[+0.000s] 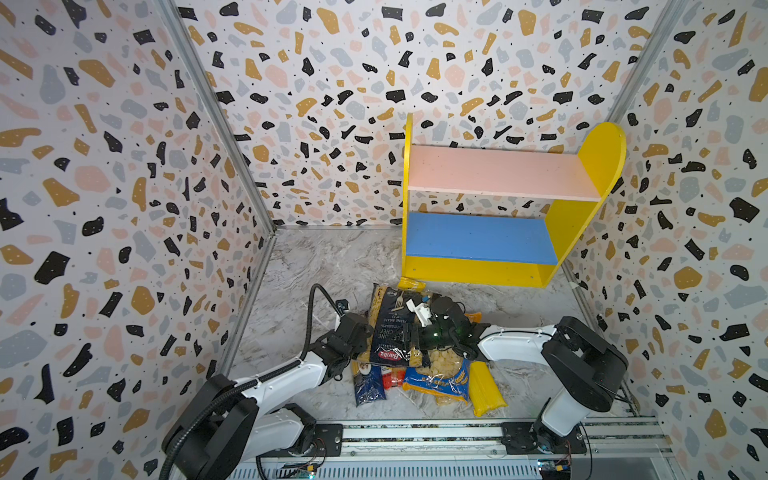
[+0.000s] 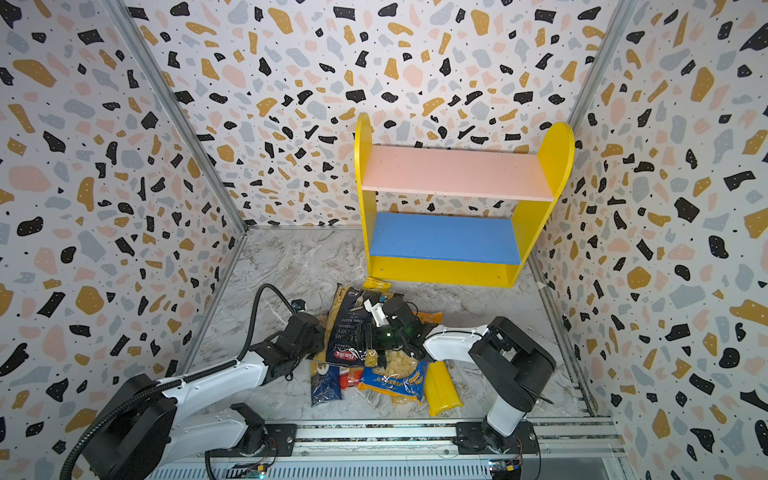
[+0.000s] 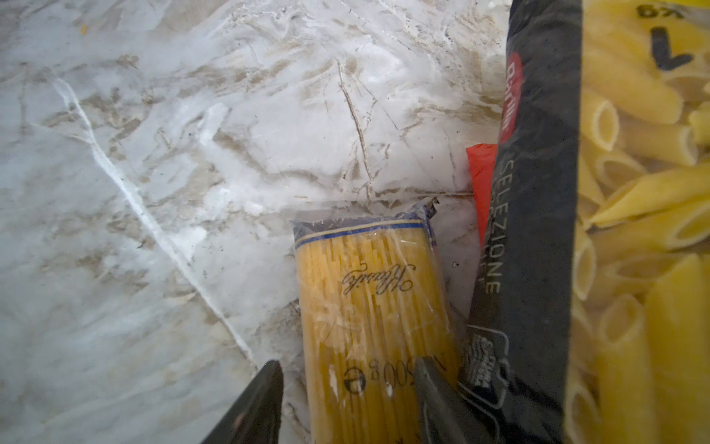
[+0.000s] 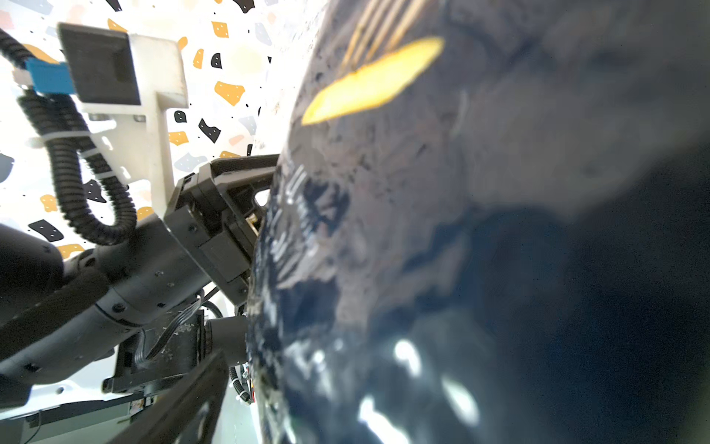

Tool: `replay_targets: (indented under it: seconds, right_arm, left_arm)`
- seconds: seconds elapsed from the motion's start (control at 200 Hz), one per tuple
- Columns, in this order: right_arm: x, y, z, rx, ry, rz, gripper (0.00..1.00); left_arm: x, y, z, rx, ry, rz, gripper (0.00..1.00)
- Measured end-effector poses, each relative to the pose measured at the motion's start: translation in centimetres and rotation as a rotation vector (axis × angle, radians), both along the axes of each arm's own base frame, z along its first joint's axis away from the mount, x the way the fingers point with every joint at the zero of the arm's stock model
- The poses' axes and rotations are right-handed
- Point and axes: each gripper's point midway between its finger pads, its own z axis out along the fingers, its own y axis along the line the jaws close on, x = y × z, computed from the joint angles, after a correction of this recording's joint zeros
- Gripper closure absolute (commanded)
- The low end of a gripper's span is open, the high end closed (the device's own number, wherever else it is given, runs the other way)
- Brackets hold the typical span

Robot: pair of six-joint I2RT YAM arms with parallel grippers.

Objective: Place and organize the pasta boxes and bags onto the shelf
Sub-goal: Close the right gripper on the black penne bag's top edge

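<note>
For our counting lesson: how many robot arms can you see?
2: left arm at the pasta pile's left, right arm at its right; none seems hidden.

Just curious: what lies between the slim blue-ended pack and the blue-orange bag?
A slim red pack, mostly hidden under the navy Barilla bag; both top views show it.

one shelf (image 1: 503,172); seven pasta packs (image 1: 390,328)

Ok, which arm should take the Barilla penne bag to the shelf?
Right, probably. The right gripper sits over the Barilla penne bag, and the shelf stands toward that arm's side. The left gripper is low, part open over a spaghetti pack.
</note>
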Motion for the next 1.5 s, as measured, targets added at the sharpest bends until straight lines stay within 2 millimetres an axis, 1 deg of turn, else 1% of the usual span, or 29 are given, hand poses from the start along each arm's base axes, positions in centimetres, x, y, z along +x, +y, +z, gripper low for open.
replay_targets:
  seconds: [0.14,0.21,0.305,0.35,0.415,0.466,0.626,0.676,0.871,0.991,1.151,1.231,1.321,1.362,1.397,1.402,1.417,1.462,1.497]
  right_arm:
    - [0.1,0.3,-0.1,0.014,0.003,0.004,0.11]
    - [0.1,0.3,-0.3,0.010,0.004,0.001,0.20]
    - [0.2,0.1,-0.8,-0.003,-0.001,-0.003,0.35]
    - [0.2,0.0,-0.9,-0.007,-0.001,-0.004,0.37]
    - [0.2,-0.1,-0.9,-0.009,-0.004,-0.005,0.45]
    - [0.2,-0.1,-0.9,-0.011,-0.008,-0.007,0.47]
    - [0.2,-0.2,-0.8,-0.013,-0.013,-0.007,0.53]
    - [0.2,-0.2,-0.8,-0.016,-0.013,-0.008,0.55]
    - [-0.1,-0.6,-0.4,-0.033,-0.023,-0.003,0.63]
    - [-0.5,-0.9,0.1,-0.040,-0.032,0.006,0.67]
    - [-1.1,-1.2,1.0,-0.027,-0.038,0.020,0.67]
    - [-1.3,-1.3,0.9,-0.023,-0.037,0.022,0.71]
    - [-1.4,-1.3,0.8,-0.009,-0.032,0.020,0.71]
    - [-1.3,-1.4,0.7,0.003,-0.027,0.019,0.67]
    - [-1.3,-1.4,0.6,0.012,-0.019,0.017,0.61]
    - [-1.3,-1.4,0.6,0.013,-0.018,0.016,0.59]
    - [-1.3,-1.4,0.6,0.018,-0.014,0.014,0.57]
    - [-1.2,-1.6,0.4,0.032,-0.002,0.008,0.46]
    - [-1.1,-1.6,0.4,0.042,0.005,0.003,0.40]
  left_arm:
    - [0.0,0.1,0.3,-0.004,-0.007,0.001,0.45]
    - [-0.1,0.0,0.4,-0.008,-0.009,0.000,0.45]
    - [-0.1,0.0,0.6,-0.013,-0.013,-0.002,0.45]
    - [-0.1,0.0,0.7,-0.016,-0.016,-0.002,0.44]
    - [0.0,0.0,0.9,-0.020,-0.022,-0.001,0.43]
    - [-0.1,0.0,1.1,-0.023,-0.027,0.001,0.41]
    - [-0.4,0.3,2.0,-0.027,-0.042,0.004,0.32]
    - [-0.6,0.5,2.5,-0.028,-0.053,0.011,0.30]
    - [-0.9,1.5,5.5,-0.067,-0.143,0.057,0.27]
    - [-1.3,2.3,6.2,-0.072,-0.164,0.096,0.25]
    - [-1.6,2.6,6.0,-0.073,-0.150,0.111,0.24]
    - [-1.6,2.5,5.9,-0.075,-0.145,0.108,0.24]
    - [-1.6,2.3,5.4,-0.073,-0.129,0.100,0.24]
    - [-1.6,2.2,5.2,-0.074,-0.120,0.094,0.24]
    - [-1.6,2.1,5.0,-0.072,-0.112,0.091,0.25]
    - [-1.6,2.0,4.9,-0.071,-0.111,0.091,0.25]
    - [-1.5,2.0,4.8,-0.070,-0.107,0.090,0.25]
    - [-1.4,1.8,4.5,-0.068,-0.099,0.087,0.26]
    - [-1.4,1.7,4.2,-0.067,-0.092,0.083,0.27]
